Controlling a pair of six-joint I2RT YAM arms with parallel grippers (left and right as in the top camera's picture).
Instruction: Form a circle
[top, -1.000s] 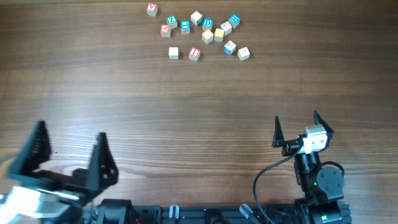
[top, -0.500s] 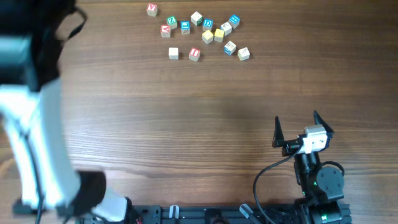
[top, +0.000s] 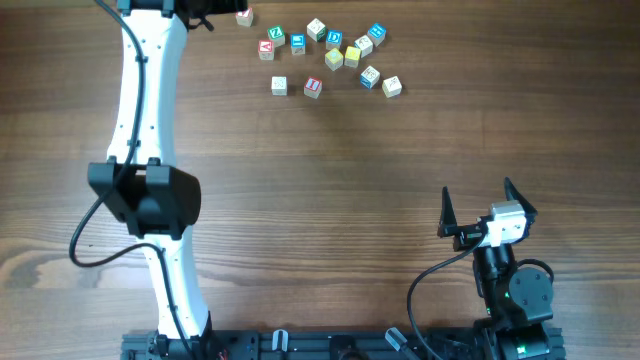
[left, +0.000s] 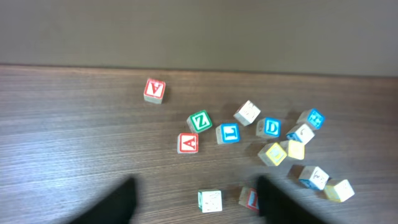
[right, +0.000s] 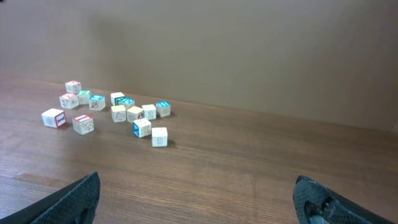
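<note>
Several small wooden letter cubes (top: 334, 58) lie loosely scattered at the far middle of the table, and no circle shows among them. Apart to the left sits a red "A" cube (top: 244, 15) (left: 153, 90). My left gripper (top: 203, 12) is stretched out to the far edge, just left of that cube. In the left wrist view its blurred fingers (left: 118, 202) stand apart above the table, open, with a pale cube (left: 209, 200) lying on the wood below. My right gripper (top: 477, 192) (right: 196, 193) rests wide open near the front right, holding nothing.
The left arm (top: 145, 120) runs from the front edge to the far left of the wooden table (top: 400, 150). The right arm's base and cable (top: 515, 290) sit at the front right. In both wrist views a plain wall rises behind the table's far edge.
The left arm has swung from the front left corner out to the far edge beside the cubes, and its jaws have narrowed. The right arm and the cubes have not moved.
</note>
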